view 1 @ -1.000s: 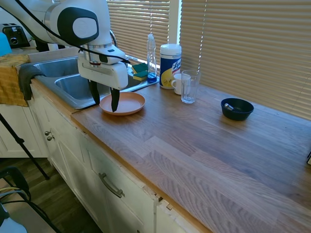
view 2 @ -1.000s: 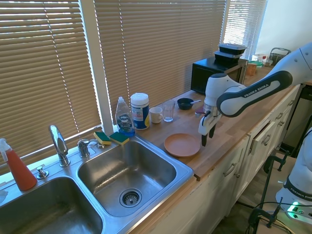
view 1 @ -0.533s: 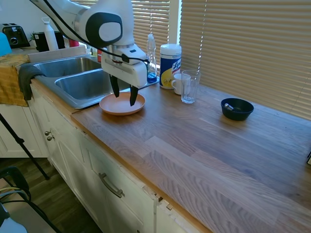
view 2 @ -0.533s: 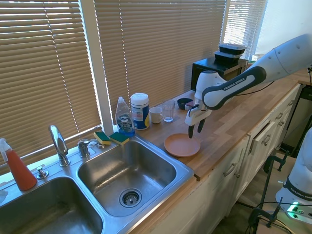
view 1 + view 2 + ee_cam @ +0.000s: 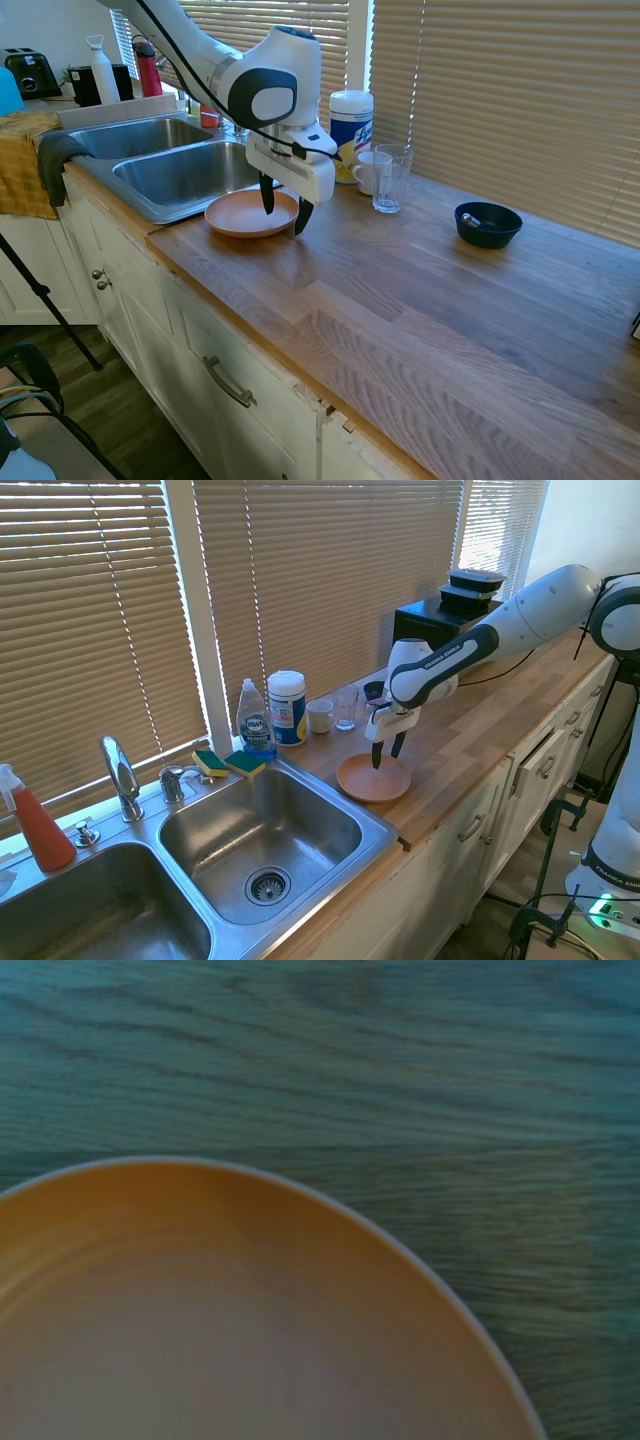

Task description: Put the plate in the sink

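In the first exterior view the plate lies flat on the wooden countertop just right of the sink, with the end effector, fingers apart, straddling its right rim. The second exterior view shows the end effector poised over the plate's far edge. In the wrist view the plate fills the lower part.

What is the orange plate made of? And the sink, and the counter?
The plate looks like matte plastic or glazed ceramic; its smooth, even colour doesn't settle which. The sink looks like brushed stainless steel, grey and softly reflective. The countertop looks like wood, with visible grain and plank seams.
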`<state>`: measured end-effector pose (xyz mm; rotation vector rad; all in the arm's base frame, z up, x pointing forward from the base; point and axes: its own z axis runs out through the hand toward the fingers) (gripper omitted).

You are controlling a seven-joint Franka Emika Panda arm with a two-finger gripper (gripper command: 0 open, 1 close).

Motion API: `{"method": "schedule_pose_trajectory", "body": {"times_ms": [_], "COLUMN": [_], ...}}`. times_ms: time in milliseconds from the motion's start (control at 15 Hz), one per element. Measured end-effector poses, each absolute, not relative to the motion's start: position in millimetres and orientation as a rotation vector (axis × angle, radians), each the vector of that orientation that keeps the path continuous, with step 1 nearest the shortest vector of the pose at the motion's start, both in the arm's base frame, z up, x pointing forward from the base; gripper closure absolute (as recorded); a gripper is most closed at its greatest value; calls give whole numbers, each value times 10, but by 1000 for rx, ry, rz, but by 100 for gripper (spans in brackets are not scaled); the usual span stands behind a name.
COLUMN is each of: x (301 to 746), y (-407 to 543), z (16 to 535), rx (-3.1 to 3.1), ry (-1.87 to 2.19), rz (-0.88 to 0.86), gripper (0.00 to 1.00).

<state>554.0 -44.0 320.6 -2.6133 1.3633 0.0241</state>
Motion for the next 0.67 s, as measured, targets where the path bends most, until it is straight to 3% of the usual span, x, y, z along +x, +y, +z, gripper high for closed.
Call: {"method": "schedule_pose_trajectory", "body": {"times_ms": [667], "x": [5500], "y": [-480], "z": [3163], "rx": [-2579], "ry": [1277], "rz": [123], "gripper": [100]}}
